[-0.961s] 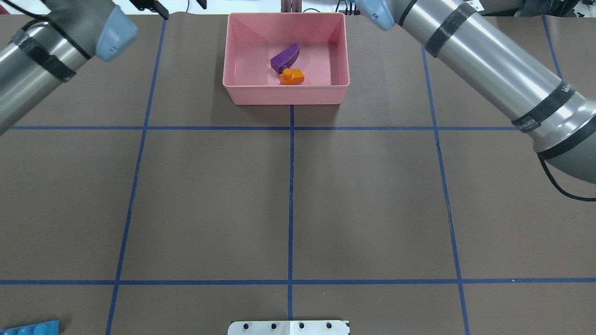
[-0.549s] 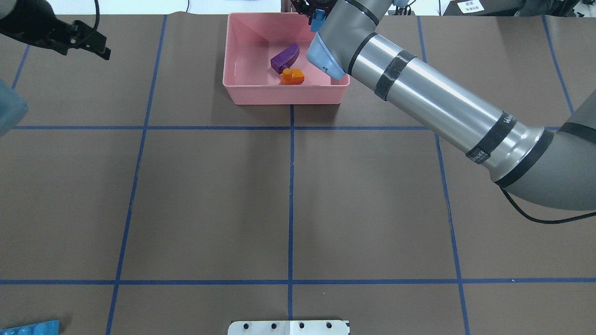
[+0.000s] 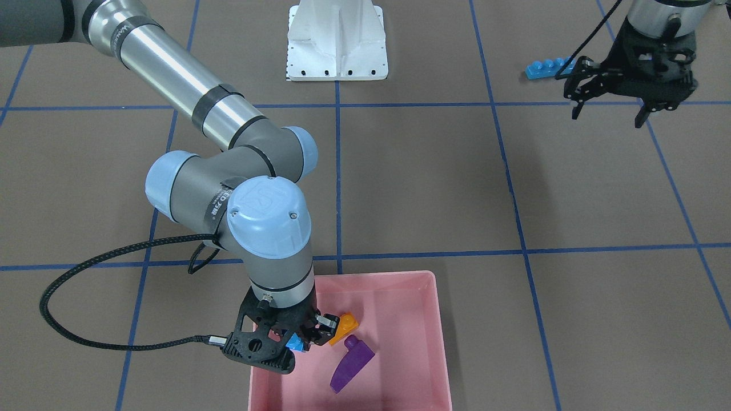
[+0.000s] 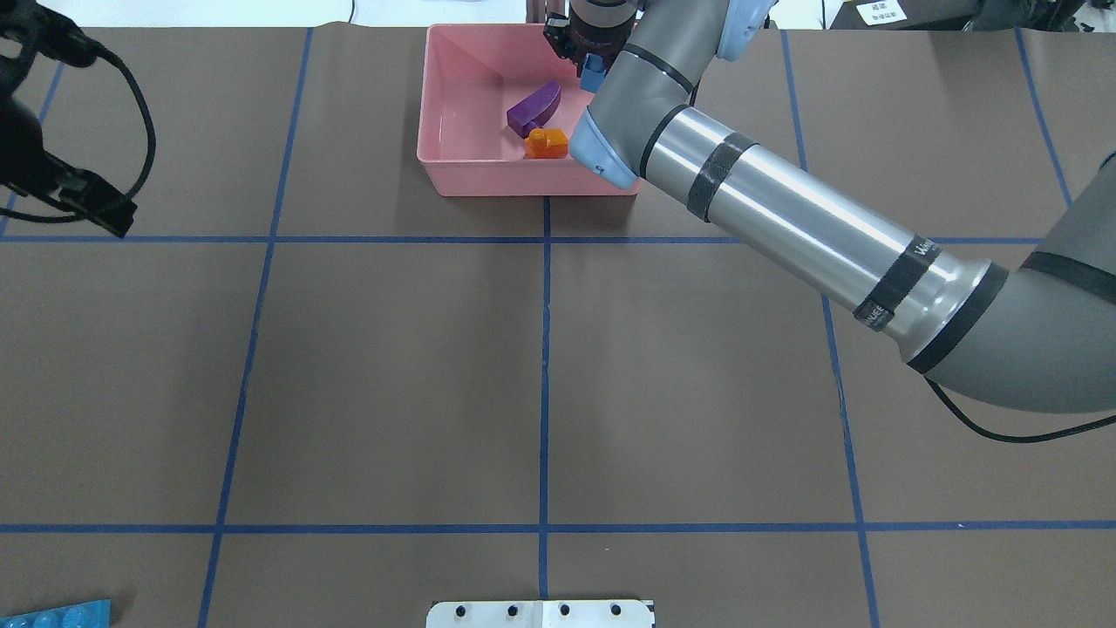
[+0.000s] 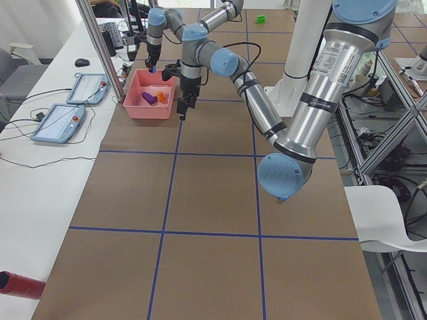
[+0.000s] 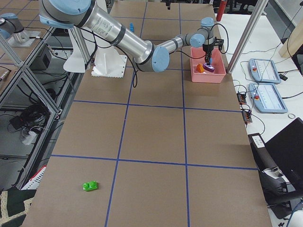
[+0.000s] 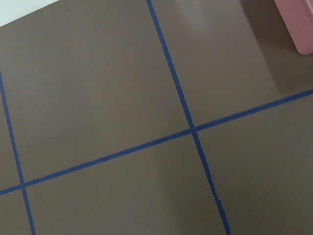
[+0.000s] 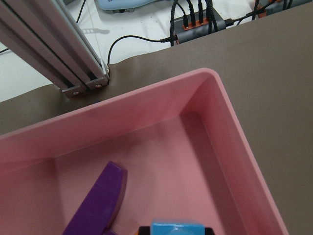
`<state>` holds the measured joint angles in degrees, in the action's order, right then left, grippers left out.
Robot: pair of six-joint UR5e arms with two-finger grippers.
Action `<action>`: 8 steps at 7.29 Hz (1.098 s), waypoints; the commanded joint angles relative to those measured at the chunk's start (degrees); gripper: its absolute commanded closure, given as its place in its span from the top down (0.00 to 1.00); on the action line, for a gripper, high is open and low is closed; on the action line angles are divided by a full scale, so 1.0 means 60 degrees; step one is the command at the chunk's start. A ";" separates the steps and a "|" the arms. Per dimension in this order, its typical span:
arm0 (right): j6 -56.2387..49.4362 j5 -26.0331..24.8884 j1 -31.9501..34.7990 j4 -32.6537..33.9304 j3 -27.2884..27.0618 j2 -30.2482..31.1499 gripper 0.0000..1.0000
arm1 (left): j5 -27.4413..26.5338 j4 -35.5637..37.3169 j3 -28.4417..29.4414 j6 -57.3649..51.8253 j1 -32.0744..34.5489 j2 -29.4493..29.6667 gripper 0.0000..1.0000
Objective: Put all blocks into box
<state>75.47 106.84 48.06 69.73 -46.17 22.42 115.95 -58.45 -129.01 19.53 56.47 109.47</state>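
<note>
- The right gripper (image 3: 302,338) pinches the small blue cube (image 3: 295,343) above the box (image 3: 388,275), just beside the orange block (image 3: 344,327) and near the purple wedge (image 3: 351,365)
- Released from here, the cube may bounce off the orange block; lowering further could knock that block
- The left gripper (image 3: 607,114) hangs spread and empty well away from the long blue bar (image 3: 547,68); a skewed approach could shove it along the worktop (image 3: 400,188)
- The green block (image 6: 90,186) lies well apart from the box
</note>
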 commanded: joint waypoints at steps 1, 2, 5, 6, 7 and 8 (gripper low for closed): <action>0.0340 -0.0068 -0.0100 -0.0371 0.0122 -0.0060 0.99 | -0.0033 0.0294 -0.0952 -0.0046 -0.1525 -0.0693 1.00; 0.0341 -0.0053 0.0016 -0.0371 0.0049 -0.0045 0.99 | -0.0106 0.0265 -0.1216 -0.0061 -0.2125 -0.1029 1.00; 0.0400 0.0604 0.0455 -0.0022 -0.0754 -0.0045 1.00 | -0.0794 -0.1846 -0.2036 -0.0047 -0.3605 -0.3903 1.00; 0.0385 0.0606 0.0544 0.0546 -0.1077 -0.0045 0.99 | -0.0838 -0.3382 -0.2025 -0.0061 -0.4060 -0.5093 1.00; 0.0370 0.0824 0.0748 0.0726 -0.1210 -0.0031 1.00 | -0.0897 -0.4413 -0.2010 -0.0090 -0.4253 -0.6091 1.00; 0.0370 0.1043 0.0895 0.0800 -0.1313 -0.0031 0.99 | -0.1144 -0.4974 -0.2010 -0.0337 -0.4705 -0.7014 1.00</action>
<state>77.73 111.59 52.25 73.37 -52.99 22.20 110.38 -82.39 -141.01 18.69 31.14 74.68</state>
